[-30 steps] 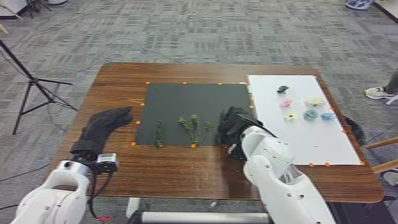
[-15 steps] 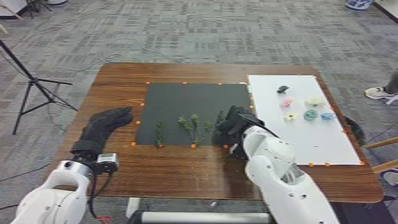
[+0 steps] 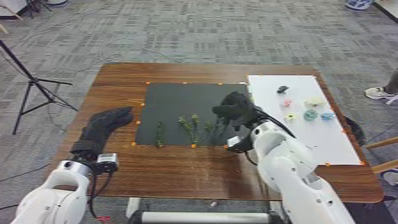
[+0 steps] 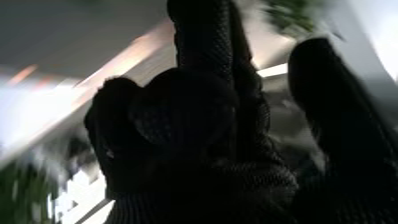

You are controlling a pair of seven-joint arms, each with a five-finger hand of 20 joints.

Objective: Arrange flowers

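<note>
Tripod: a black stand on the carpet, beyond the table's left side.
Left hand: I have this one raised at the left of the brown table, beside the mat, fingers loosely straight.
Black mat: dark and flat, with small orange marks around its edge.
Left stem: a slim, dark green sprig near the mat's near edge, lying roughly lengthwise away from me.
Middle stem: a fuller, forked one, paler green at its leafy tips.
Right stem: a small leafy sprig just beside the forked one, close to my right hand.
Right hand: this one is over the mat's right side; its wrist view gives me the thumb standing apart from the fingers, the longest reaching straight, with blurred greenery beyond. That view is poor, so I'd say nearly closed, though not with full certainty.
White sheet: a long pale sheet at the table's right, holding the flower heads.
Flower heads: a small black piece, a pink one, a yellow one, a blue-green one, a fuller cream one and a light blue one, all apart from the stems.
</note>
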